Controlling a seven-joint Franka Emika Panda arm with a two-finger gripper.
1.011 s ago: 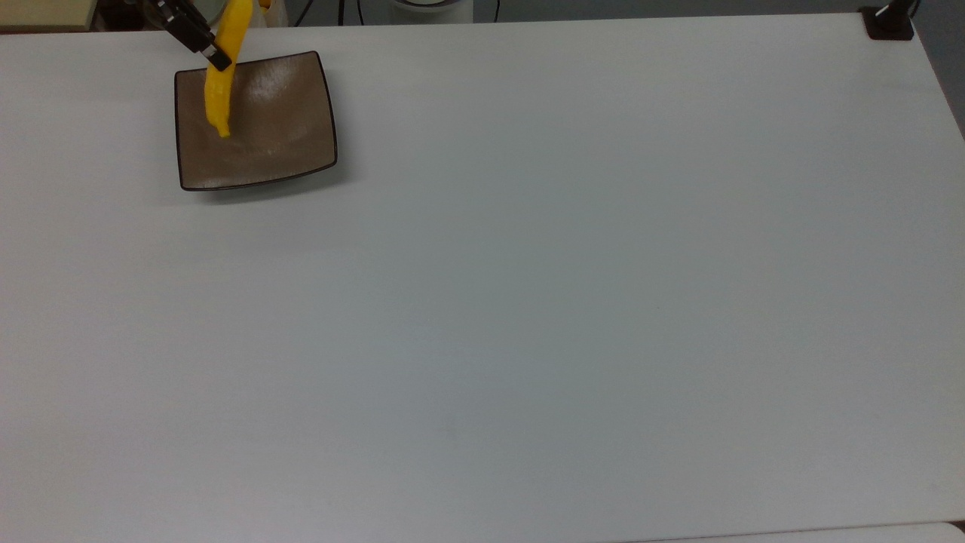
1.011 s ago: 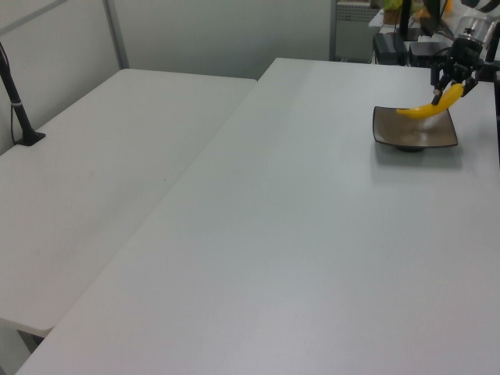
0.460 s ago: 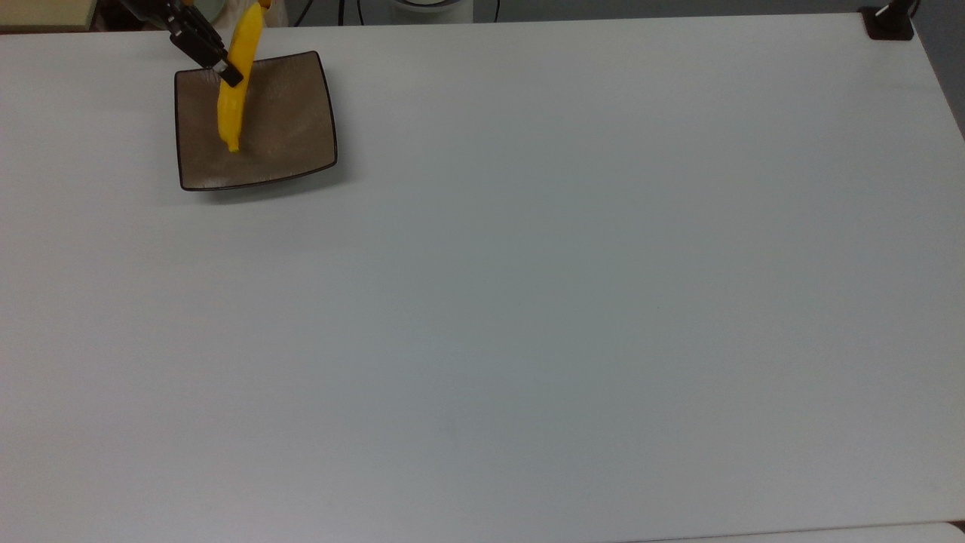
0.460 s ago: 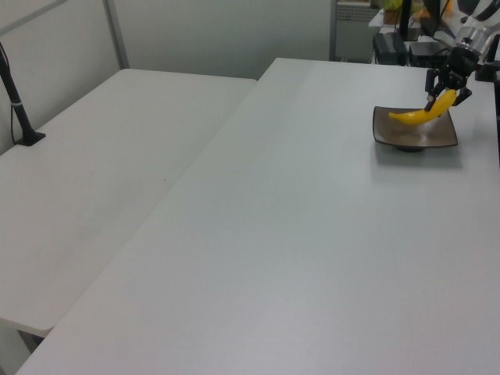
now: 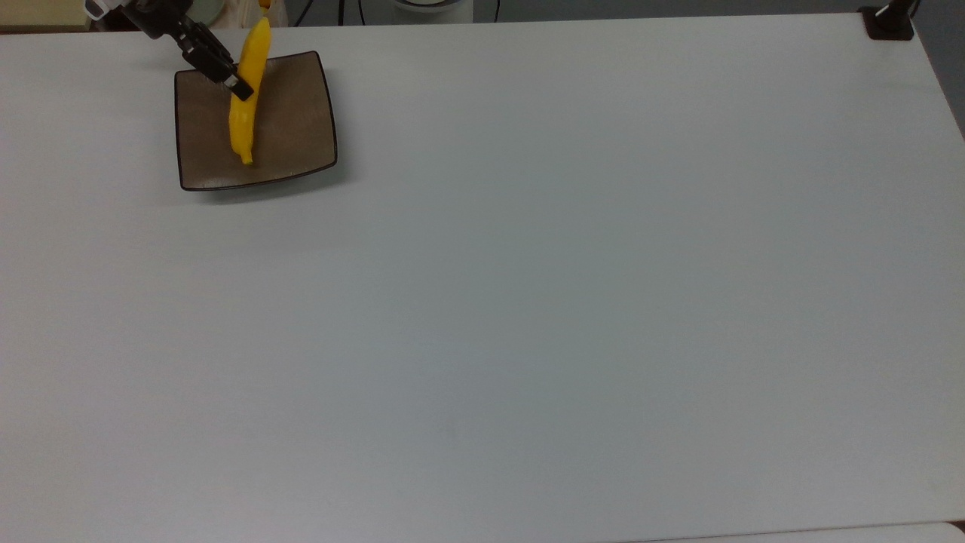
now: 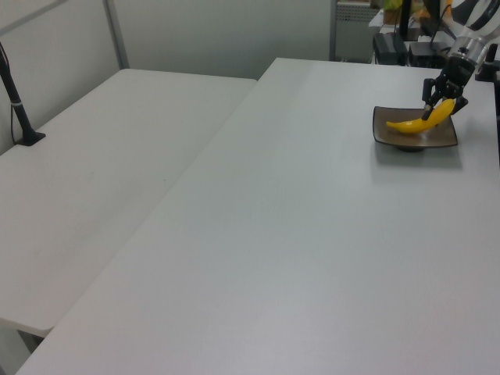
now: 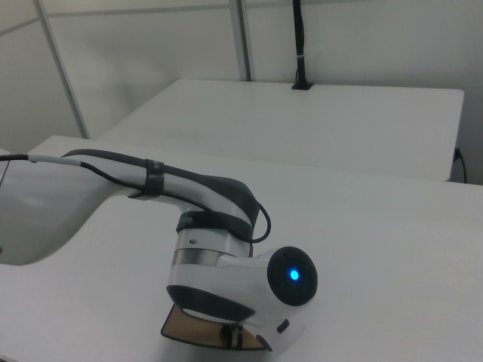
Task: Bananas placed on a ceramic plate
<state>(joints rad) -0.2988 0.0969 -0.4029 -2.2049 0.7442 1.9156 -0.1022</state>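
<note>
In the upper left of the top view, the gripper is clamped on the upper part of the banana, which hangs tilted over the ceramic plate, its lower tip pointing down at the plate's brown surface near its lower edge. In the left view, at the upper right of the frame, the banana slopes from the gripper down across the plate; contact cannot be confirmed. The banana looks light, rigid and smooth, so it likely slips or rolls easily; a hold near mid-length would steady it better. The glossy plate looks hard and breakable.
</note>
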